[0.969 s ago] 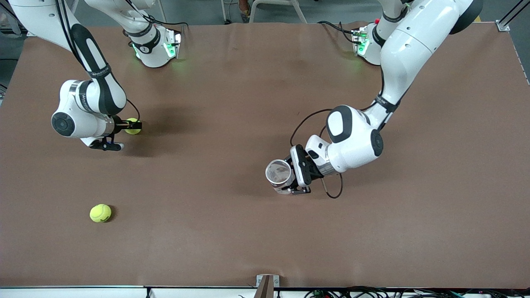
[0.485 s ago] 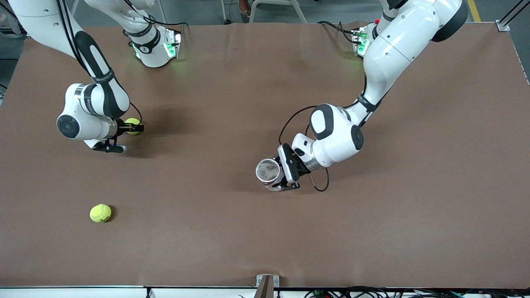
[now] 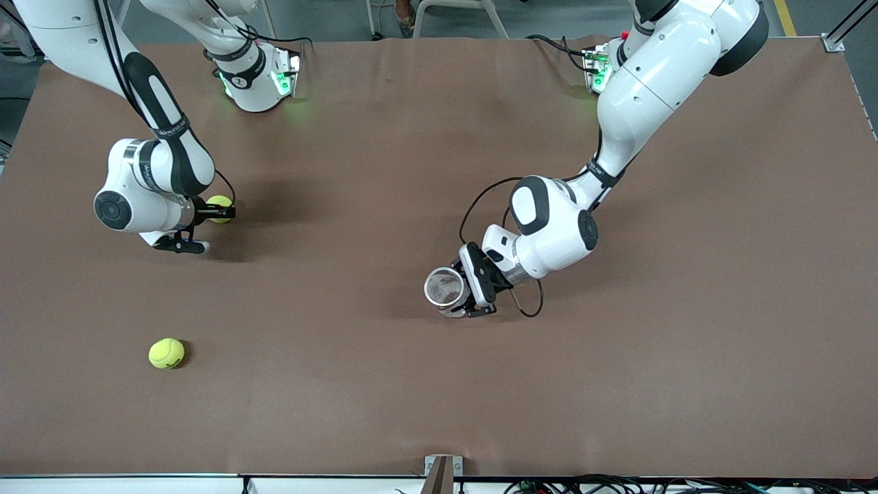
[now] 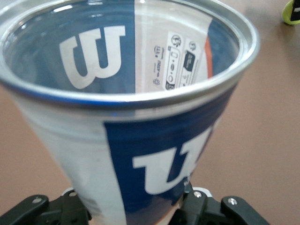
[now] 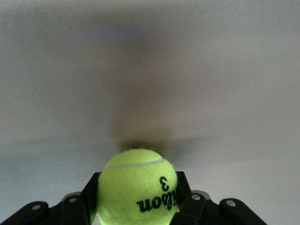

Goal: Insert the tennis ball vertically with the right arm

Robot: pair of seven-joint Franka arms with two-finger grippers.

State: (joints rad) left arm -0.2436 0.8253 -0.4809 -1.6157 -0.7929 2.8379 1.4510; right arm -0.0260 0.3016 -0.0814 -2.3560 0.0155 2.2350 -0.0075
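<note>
Front view: the right end effector (image 3: 218,210) is sitting over the brown paper-covered worktop (image 3: 384,384) toward the right arm's end, fingers clamping a fuzzy yellow-green tennis ball (image 3: 219,208). The left end effector (image 3: 461,296) is hanging over the middle of the worktop, gripping a clear plastic ball can with a metal rim and blue-and-white label (image 3: 446,289), mouth facing up toward the camera. A second yellow-green tennis ball (image 3: 167,353) is lying loose on the worktop, nearer the camera than the held one, well apart from both arms. Left wrist view: the can (image 4: 136,108) is filling the picture, open rim wide, no ball showing in the part of the inside that is in view; the left fingers (image 4: 206,211) are pressing its lower wall. Right wrist view: the held ball (image 5: 138,187), printed with a 3, is sitting between the right fingers (image 5: 187,206), bare worktop (image 5: 150,70) ahead of it. Judgement: ball and can are well apart, so the carry across and the drop are both pending. Risks from here: the ball looking close to the can mouth in width, any offset at the rim likely leaving it perched or bouncing off; a slight tilt of the can spoiling a straight vertical entry; the two wrists crowding each other over the mouth; the felt slipping in a side pinch during the swing.
</note>
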